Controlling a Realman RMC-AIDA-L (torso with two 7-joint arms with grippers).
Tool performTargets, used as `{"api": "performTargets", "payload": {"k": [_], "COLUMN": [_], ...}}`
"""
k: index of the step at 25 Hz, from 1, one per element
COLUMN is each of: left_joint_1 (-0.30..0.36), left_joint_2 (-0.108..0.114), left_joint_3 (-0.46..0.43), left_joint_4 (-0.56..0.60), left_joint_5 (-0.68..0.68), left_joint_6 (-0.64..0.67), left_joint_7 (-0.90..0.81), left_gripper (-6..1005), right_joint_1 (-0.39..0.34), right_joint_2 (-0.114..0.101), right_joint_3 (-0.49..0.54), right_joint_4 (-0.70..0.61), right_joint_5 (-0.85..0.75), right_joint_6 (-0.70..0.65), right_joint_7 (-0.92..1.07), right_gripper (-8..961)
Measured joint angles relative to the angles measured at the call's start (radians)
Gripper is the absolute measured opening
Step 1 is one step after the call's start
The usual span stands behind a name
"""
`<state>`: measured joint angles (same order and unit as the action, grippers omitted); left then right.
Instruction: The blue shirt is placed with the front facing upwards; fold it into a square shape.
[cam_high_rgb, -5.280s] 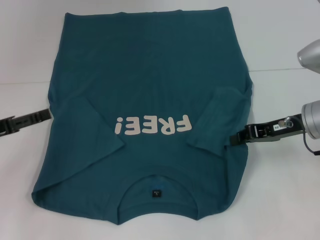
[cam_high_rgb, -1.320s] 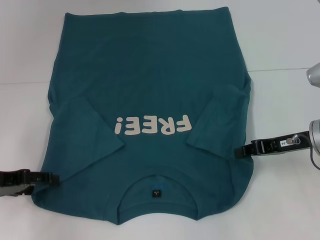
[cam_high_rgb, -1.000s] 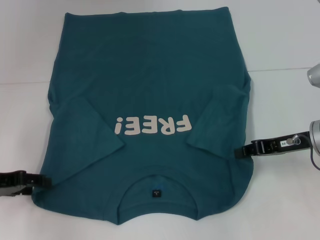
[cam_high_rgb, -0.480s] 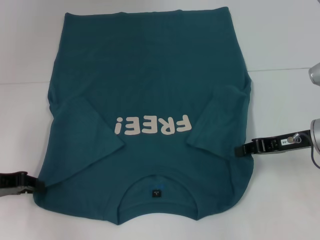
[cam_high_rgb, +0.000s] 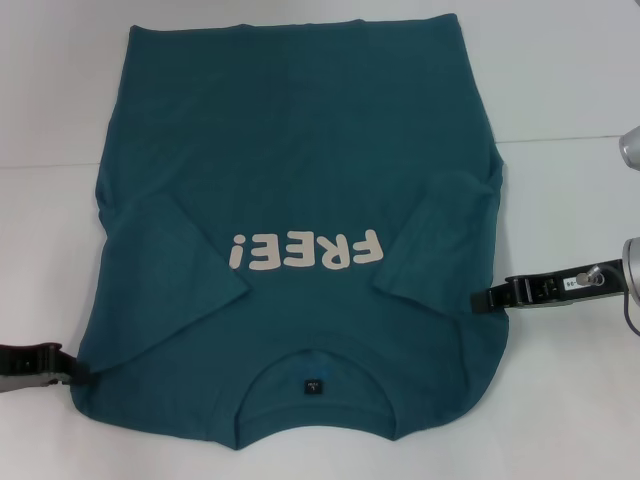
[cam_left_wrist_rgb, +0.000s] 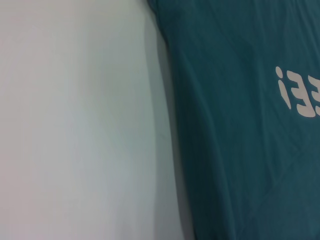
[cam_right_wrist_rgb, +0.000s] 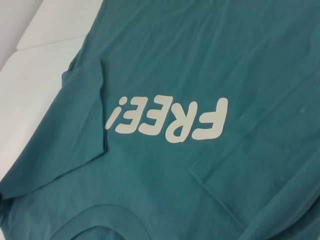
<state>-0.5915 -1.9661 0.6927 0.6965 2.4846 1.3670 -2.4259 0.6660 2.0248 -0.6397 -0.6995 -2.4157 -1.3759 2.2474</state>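
Note:
The blue shirt (cam_high_rgb: 300, 180) lies flat on the white table with both short sleeves folded in over the body. Its white "FREE!" lettering (cam_high_rgb: 305, 250) faces up, and the collar with a small dark label (cam_high_rgb: 314, 385) is on the near side. My left gripper (cam_high_rgb: 72, 368) lies low at the shirt's near-left shoulder corner, touching the left edge. My right gripper (cam_high_rgb: 480, 300) meets the shirt's right edge just below the folded sleeve. The left wrist view shows the shirt (cam_left_wrist_rgb: 240, 150) edge beside bare table. The right wrist view looks across the shirt (cam_right_wrist_rgb: 200, 60) and its lettering (cam_right_wrist_rgb: 167, 120).
The white table (cam_high_rgb: 560, 400) extends to either side of the shirt, with a seam line (cam_high_rgb: 560, 138) running across its far part. Silver arm links (cam_high_rgb: 630, 150) stand at the right edge.
My left gripper came from mid-left down to the near-left shoulder corner, then drew back outward to the shirt's edge. My right gripper shifted slightly nearer and rightward along the right edge. The shirt's near-right edge has been pulled slightly outward.

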Motion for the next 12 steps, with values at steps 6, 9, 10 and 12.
{"api": "performTargets", "payload": {"k": [6,9,10,12], "left_joint_1": [0.000,0.014,0.020,0.037], "left_joint_2": [-0.001,-0.001,-0.001,0.000], "left_joint_3": [-0.005,-0.011,-0.015,-0.035], "left_joint_4": [0.002,0.004,0.004,0.002], "left_joint_5": [-0.011,-0.039,-0.052,-0.083], "left_joint_6": [0.000,0.002,0.004,0.012], "left_joint_7": [0.026,0.070,0.088,0.144], "left_gripper": [18,19,19,19], "right_joint_1": [-0.002,-0.010,-0.015,-0.038], "right_joint_2": [-0.002,-0.002,-0.002,0.002], "right_joint_3": [-0.001,0.000,0.000,0.000], "right_joint_4": [0.000,-0.001,-0.003,-0.021], "right_joint_5": [0.008,0.012,0.015,0.035], "right_joint_6": [-0.001,-0.004,-0.007,-0.020], "right_joint_7": [-0.014,-0.038,-0.048,-0.088], "right_gripper": [36,37,37,37]}}
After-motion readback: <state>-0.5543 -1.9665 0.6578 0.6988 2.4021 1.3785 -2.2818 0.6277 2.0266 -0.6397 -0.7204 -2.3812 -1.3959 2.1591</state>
